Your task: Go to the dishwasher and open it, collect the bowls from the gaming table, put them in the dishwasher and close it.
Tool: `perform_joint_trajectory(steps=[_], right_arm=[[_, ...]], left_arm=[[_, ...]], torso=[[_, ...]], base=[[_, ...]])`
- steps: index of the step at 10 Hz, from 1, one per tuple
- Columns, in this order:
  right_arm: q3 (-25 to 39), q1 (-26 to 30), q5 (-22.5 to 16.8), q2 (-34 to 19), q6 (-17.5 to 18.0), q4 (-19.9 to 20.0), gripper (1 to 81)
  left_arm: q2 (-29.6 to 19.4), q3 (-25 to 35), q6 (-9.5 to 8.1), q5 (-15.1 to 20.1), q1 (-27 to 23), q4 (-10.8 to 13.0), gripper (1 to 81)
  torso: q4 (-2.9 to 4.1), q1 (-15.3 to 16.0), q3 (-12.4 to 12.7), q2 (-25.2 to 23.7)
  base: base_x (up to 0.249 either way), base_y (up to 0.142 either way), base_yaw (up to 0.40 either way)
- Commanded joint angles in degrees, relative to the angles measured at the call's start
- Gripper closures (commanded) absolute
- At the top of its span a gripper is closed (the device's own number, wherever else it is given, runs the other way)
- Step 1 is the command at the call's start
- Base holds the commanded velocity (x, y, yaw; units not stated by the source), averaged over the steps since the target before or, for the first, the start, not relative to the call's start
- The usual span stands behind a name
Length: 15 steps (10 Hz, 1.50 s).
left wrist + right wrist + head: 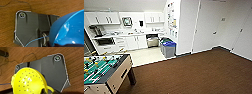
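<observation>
Dishwasher (152, 41) stands open at about eleven o'clock in the head view, bins (168, 48) just beside its lane and the football table (101, 72) at eight o'clock, carpet (196, 72) wide open between. Left wrist view: blue bowl (70, 30) looks carried; finger state unclear. Right wrist view: yellow-green bowl (28, 82) likewise, and either might slip if a turn clips the bins.

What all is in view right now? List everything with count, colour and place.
blue bowl: one, blue, close at the left wrist camera
yellow bowl: one, yellow-green, perforated, close at the right wrist camera
dishwasher: one, steel, open, under the far counter
foosball table: one, green field, near left
bins: blue-lidded, grey, at the kitchen's edge
cabinets: white, on the far wall
carpet: brown, foreground
wrist plates: dark, robot's own
</observation>
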Motion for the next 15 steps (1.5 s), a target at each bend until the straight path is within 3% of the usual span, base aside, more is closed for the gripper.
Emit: perform_joint_trajectory(steps=[1, 15], right_arm=[[0.28, 2.40, -1.96, -0.78, -0.14, -0.70, 81.1], [0.10, 2.31, -1.96, -0.78, -0.14, -0.70, 81.1]], left_arm=[[-1.38, 0.74, 0.27, 1.13, -2.58, 0.31, 81.1], [-1.65, 0.74, 0.27, 0.77, -2.40, 0.05, 81.1]], torso=[[0.00, 0.00, 0.00, 0.00], [0.00, 0.02, 0.00, 0.00]], base=[[0.136, 0.000, 0.000], [0.137, 0.000, 0.000]])
